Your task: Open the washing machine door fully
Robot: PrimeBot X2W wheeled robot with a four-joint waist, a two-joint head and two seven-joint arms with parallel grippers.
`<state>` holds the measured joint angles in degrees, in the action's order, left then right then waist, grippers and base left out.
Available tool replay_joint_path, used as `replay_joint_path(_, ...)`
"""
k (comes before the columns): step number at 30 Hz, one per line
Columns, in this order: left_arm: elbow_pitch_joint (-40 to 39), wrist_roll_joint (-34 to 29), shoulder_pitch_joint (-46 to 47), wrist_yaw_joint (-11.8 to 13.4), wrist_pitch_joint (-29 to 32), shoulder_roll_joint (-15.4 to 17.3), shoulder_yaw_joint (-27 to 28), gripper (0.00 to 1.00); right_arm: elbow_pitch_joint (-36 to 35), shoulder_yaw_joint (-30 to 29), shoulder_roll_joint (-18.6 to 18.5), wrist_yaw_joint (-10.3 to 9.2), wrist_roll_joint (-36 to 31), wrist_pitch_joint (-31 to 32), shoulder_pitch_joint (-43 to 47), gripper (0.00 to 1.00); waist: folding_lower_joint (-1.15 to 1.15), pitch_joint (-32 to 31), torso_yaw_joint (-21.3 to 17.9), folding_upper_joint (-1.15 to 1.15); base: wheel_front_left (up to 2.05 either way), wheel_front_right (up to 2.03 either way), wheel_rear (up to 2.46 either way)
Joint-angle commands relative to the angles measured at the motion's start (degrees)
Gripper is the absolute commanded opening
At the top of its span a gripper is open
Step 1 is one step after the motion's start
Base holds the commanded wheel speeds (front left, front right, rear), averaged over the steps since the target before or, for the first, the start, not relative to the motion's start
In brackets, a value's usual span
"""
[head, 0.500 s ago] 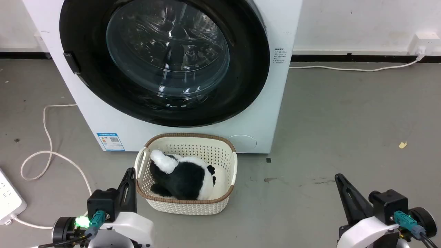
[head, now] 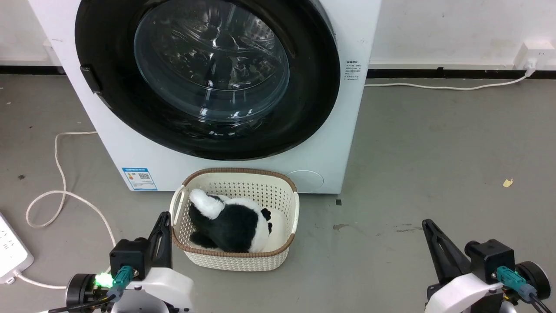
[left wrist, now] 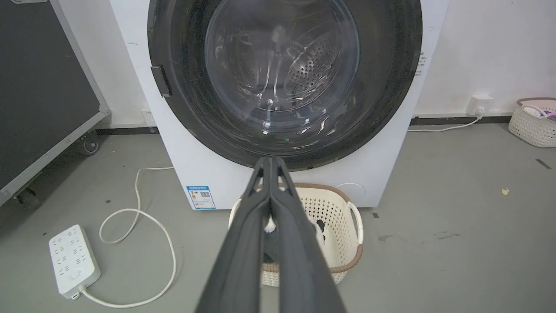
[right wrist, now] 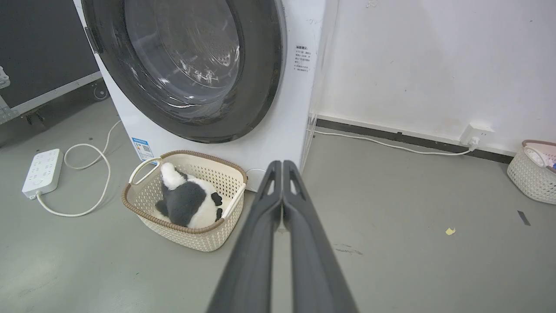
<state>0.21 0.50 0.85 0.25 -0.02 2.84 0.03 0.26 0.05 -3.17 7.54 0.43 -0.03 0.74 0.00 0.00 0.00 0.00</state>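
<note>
The left gripper [left wrist: 269,161] has its two dark fingers pressed together on nothing, and the right gripper [right wrist: 282,163] likewise. Both are held well above the floor. Between them sits a cream basket [head: 236,261] holding a plush toy [head: 230,224]. Beyond it, the washing machine door [head: 208,74] lies flush against the washing machine [head: 334,143], handle [head: 90,79] untouched. Reaching, gripping and swinging are all left to do.
</note>
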Motion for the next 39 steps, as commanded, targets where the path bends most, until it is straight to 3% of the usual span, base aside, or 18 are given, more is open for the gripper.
replay_joint_path(1,-0.21,-0.50,-0.85,-0.25,0.02,0.04,-0.03,0.00,-0.26,-0.05,0.29,-0.05,-0.43,0.03,-0.74,0.00,0.00,0.00,0.00,0.00,0.00,0.00,0.00)
replay_joint_path(39,-0.21,-0.50,-0.85,-0.25,0.02,0.04,-0.03,0.00,-0.26,-0.05,0.29,-0.05,-0.43,0.03,-0.74,0.00,0.00,0.00,0.00,0.00,0.00,0.00,0.00)
